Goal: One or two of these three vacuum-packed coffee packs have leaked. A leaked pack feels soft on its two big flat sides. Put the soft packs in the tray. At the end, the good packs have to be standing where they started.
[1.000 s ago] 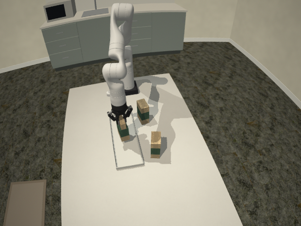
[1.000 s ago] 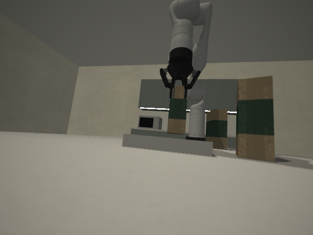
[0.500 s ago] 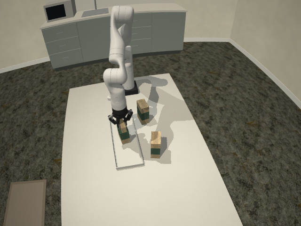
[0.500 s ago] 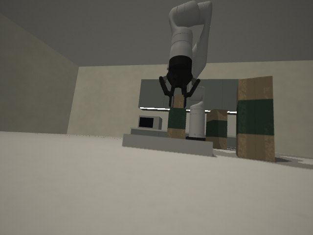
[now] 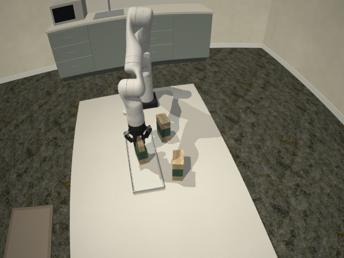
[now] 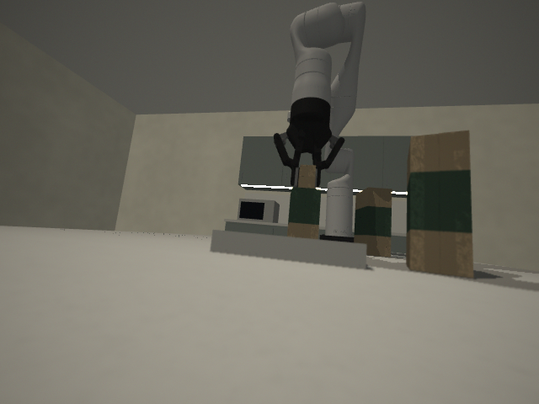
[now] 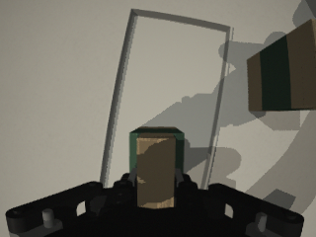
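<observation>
My gripper (image 5: 137,137) points straight down and is shut on the top of a brown coffee pack with a green band (image 5: 141,152). The pack hangs upright inside the shallow white tray (image 5: 144,164), near its far end, with its bottom hidden behind the tray rim in the exterior view (image 6: 304,204). In the wrist view the held pack (image 7: 156,168) sits between my fingers above the tray (image 7: 168,93). A second pack (image 5: 163,127) stands on the table right of the tray. A third pack (image 5: 177,164) stands nearer the front, also right of the tray.
The arm's black base (image 5: 150,103) stands on the table behind the tray. A kitchen counter with a microwave (image 5: 67,11) is against the back wall. A brown mat (image 5: 29,231) lies on the floor at the front left.
</observation>
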You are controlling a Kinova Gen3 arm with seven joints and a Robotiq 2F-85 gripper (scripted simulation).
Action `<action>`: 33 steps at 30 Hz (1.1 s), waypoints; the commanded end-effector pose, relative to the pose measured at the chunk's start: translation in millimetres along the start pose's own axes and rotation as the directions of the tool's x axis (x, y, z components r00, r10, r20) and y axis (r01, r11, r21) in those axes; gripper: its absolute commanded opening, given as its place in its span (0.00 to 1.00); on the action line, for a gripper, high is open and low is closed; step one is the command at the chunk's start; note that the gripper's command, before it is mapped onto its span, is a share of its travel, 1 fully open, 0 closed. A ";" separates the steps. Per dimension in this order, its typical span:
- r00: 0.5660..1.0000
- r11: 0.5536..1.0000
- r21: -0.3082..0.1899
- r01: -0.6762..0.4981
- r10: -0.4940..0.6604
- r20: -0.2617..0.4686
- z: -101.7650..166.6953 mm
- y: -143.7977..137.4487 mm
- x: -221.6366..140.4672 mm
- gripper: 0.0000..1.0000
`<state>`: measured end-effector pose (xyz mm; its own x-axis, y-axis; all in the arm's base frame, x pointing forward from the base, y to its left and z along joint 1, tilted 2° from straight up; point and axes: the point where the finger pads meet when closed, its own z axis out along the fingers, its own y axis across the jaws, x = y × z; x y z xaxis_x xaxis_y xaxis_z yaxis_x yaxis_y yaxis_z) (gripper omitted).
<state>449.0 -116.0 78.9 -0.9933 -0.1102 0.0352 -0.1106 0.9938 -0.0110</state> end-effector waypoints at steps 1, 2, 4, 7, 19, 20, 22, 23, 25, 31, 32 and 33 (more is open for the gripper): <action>1.000 1.000 0.001 0.000 0.000 0.002 -0.8 -0.2 -0.5 0.25; 1.000 1.000 0.001 0.000 0.000 0.002 -0.8 -0.2 -0.5 0.25; 1.000 1.000 0.001 0.000 0.000 0.002 -0.8 -0.2 -0.5 0.25; 1.000 1.000 0.001 0.000 0.000 0.002 -0.8 -0.2 -0.5 0.25; 1.000 1.000 0.001 0.000 0.000 0.002 -0.8 -0.2 -0.5 0.25; 1.000 1.000 0.001 0.000 0.000 0.002 -0.8 -0.2 -0.5 0.25; 1.000 1.000 0.001 0.000 0.000 0.002 -0.8 -0.2 -0.5 0.25; 1.000 1.000 0.001 0.000 0.000 0.002 -0.8 -0.2 -0.5 0.25; 1.000 1.000 0.001 0.000 0.000 0.002 -0.8 -0.2 -0.5 0.25; 1.000 1.000 0.001 0.000 0.000 0.002 -0.8 -0.2 -0.5 0.83; 1.000 1.000 0.001 0.000 0.000 0.002 -0.8 -0.2 -0.5 0.83; 1.000 1.000 0.001 0.000 0.000 0.002 -0.8 -0.2 -0.5 0.83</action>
<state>449.1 -116.0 79.1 -0.9933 -0.1102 0.0347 -0.1106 0.9938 -0.0111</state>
